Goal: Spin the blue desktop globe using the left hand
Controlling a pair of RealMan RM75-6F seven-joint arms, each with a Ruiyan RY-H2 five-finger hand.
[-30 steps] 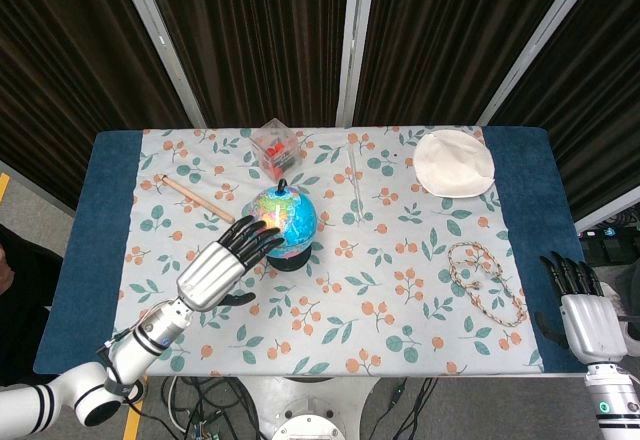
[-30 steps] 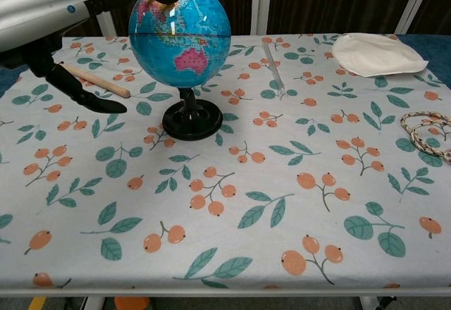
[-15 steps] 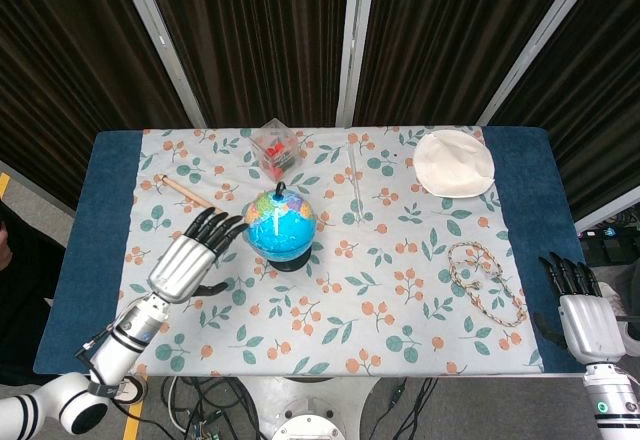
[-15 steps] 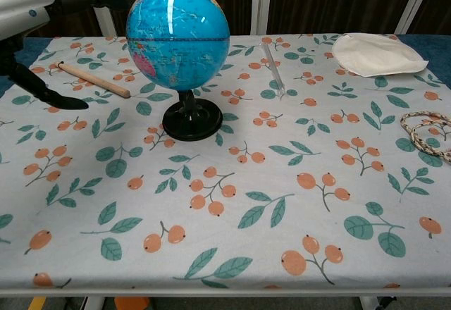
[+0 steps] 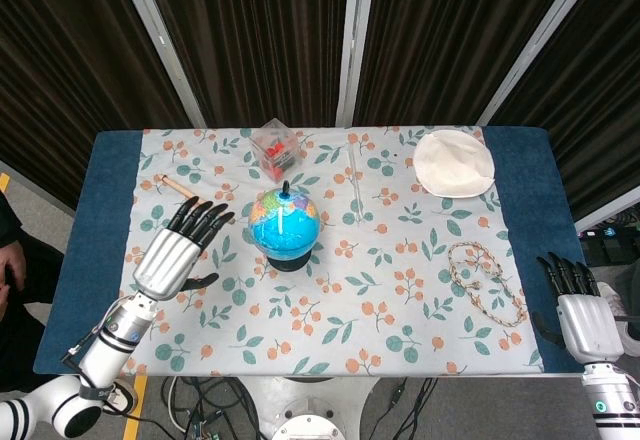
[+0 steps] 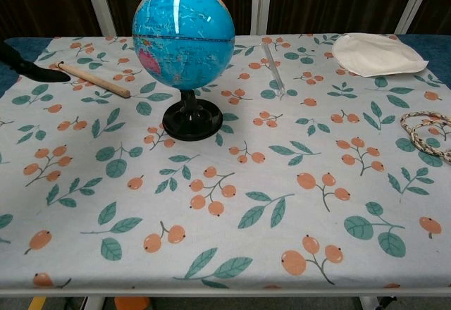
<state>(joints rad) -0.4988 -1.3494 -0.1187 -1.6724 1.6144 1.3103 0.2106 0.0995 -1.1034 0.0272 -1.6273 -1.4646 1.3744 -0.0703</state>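
Observation:
The blue desktop globe stands upright on its black base left of the table's middle; in the chest view the globe fills the upper left. My left hand hovers left of the globe, apart from it, open with fingers spread and nothing in it. Only a dark tip of it shows at the chest view's left edge. My right hand hovers open at the table's front right corner, holding nothing.
A wooden stick lies behind the left hand. A clear box with red pieces stands behind the globe. A clear rod, a white cloth pouch and a braided cord loop lie to the right.
My left hand has pulled away from the globe to the left, breaking contact. The globe's surface has turned, showing different map areas. The right hand has stayed put.

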